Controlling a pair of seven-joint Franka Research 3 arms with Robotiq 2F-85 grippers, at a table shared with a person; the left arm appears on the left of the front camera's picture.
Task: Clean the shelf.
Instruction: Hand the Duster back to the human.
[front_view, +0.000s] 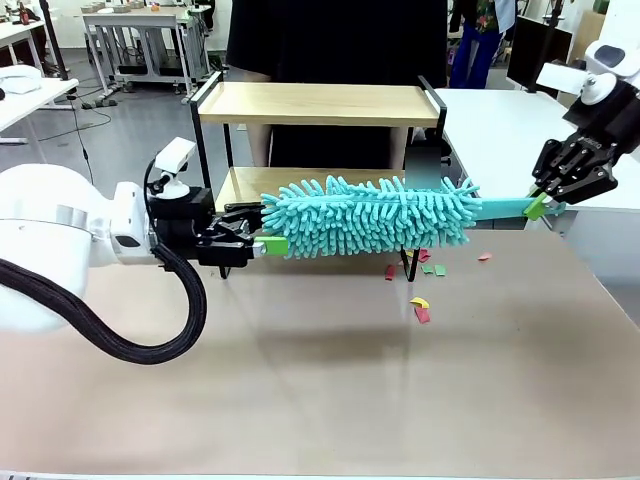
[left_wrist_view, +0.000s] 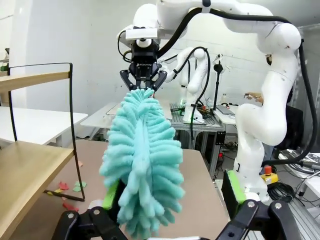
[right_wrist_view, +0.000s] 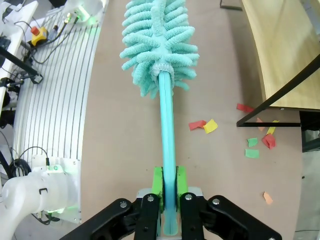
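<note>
Shelf (front_view: 318, 104) sits at the far middle of the tabletop (front_view: 300, 380), in front of the person standing at the far side. Two wooden boards in a black frame; top board bare, lower board mostly hidden behind the duster in the front view.

Teal microfiber duster (front_view: 370, 215) is held horizontally just in front of the lower board, fluffy head across the shelf's front, flat teal handle (right_wrist_view: 167, 145) running off to the right.

Right gripper (front_view: 541, 206) is clenched on the end of the handle, green pads pressed on both flat sides, clear in the right wrist view.

Left gripper (front_view: 262, 243) is at the tip of the duster head, fingers spread wide, one on each side of the fluff. Can't tell if the pads touch it.

Small coloured paper scraps (front_view: 421, 308) (red, green, yellow, orange) lie on the tabletop by the shelf's right front leg and just right of it.
</note>
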